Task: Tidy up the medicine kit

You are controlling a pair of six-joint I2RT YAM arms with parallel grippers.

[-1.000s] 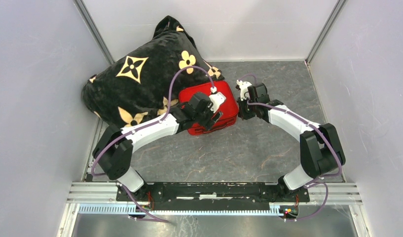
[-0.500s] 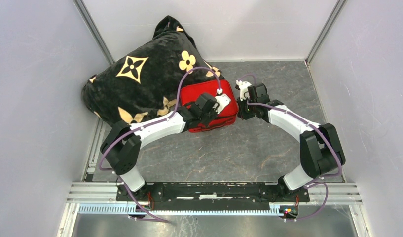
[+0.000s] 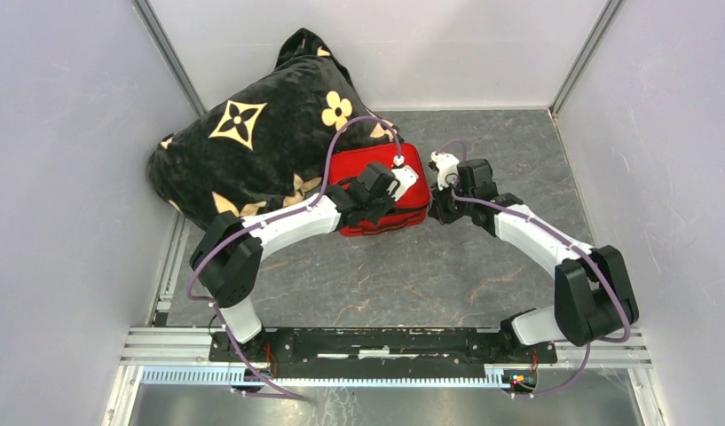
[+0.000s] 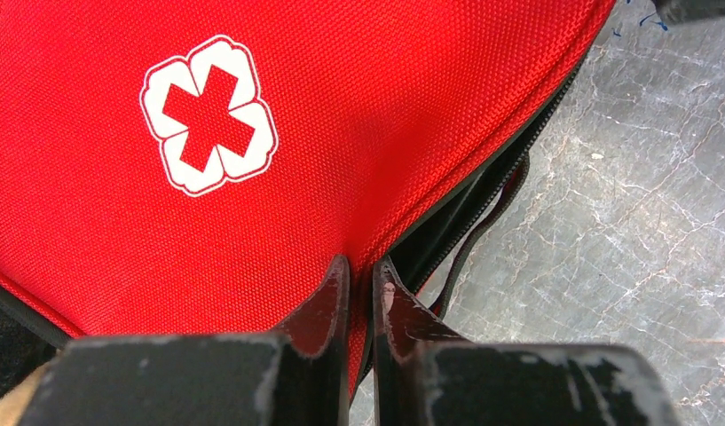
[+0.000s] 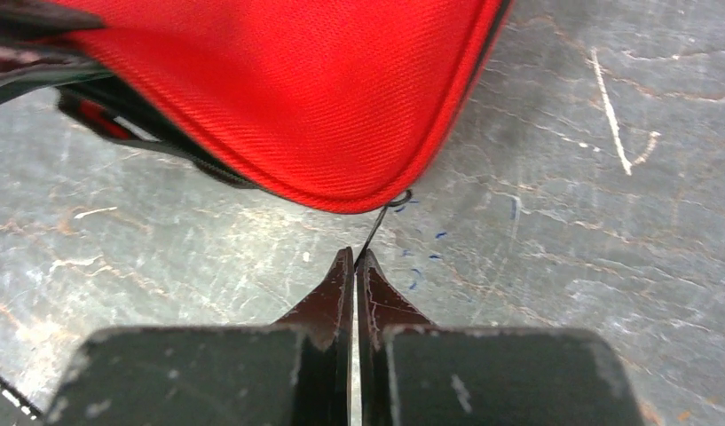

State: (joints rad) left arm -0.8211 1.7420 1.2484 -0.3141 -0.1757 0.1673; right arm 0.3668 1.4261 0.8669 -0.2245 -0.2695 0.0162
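Observation:
The red medicine kit (image 3: 354,166) lies on the grey table beside the pillow, its lid down but the zip gaping along the near side. In the left wrist view its lid (image 4: 358,124) carries a white cross (image 4: 208,114). My left gripper (image 4: 362,266) is shut on the lid's front edge, with red fabric pinched between the fingers. My right gripper (image 5: 355,256) is at the kit's right corner (image 5: 296,89), shut on a thin dark zipper pull (image 5: 376,224) that runs from a small ring on the seam. In the top view the left gripper (image 3: 401,185) and right gripper (image 3: 436,211) flank that corner.
A large black pillow (image 3: 252,133) with gold flowers leans against the kit's left and far side. Pale walls (image 3: 66,177) enclose the table on three sides. A metal rail (image 3: 385,342) carrying the arm bases runs along the near edge.
The kit's lid has stayed down and nearly flat. My left jaws have closed onto its edge. The right arm has shifted slightly right, still holding the pull.

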